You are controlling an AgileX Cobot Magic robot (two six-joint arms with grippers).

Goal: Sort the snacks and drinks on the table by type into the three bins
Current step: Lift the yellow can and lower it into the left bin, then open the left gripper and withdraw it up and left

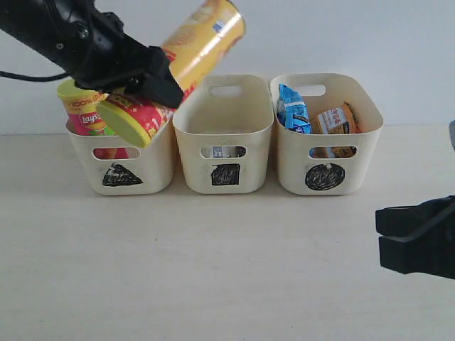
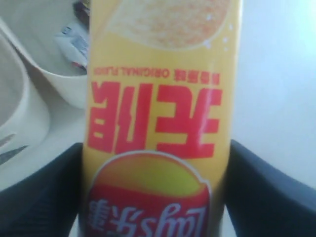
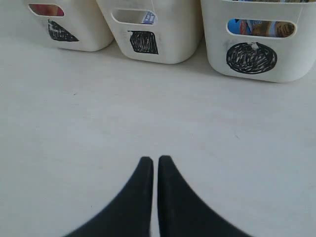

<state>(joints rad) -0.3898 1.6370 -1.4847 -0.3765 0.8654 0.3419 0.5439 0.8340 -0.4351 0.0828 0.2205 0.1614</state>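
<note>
Right gripper (image 3: 155,159) at 4 o'clock pinched shut, left gripper (image 1: 153,82) at 10 clamps yellow tube (image 1: 202,39) tilted over triangle bin (image 1: 160,160); lower lid-end in beside pink tube (image 1: 85,114) before releasing.

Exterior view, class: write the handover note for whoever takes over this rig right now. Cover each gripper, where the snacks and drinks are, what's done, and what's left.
Left gripper: shut on the yellow Lay's tube, tilted, lid end down over the triangle bin.
Right gripper: shut, empty, above the table in front of the bins.
Done: pink Lay's tube stands in the triangle bin; a white-and-blue carton shows through the square bin's slot; blue packet and orange packet are in the circle bin.
To do: lower and release the yellow tube into the triangle bin. No loose item shows on the table.
</note>
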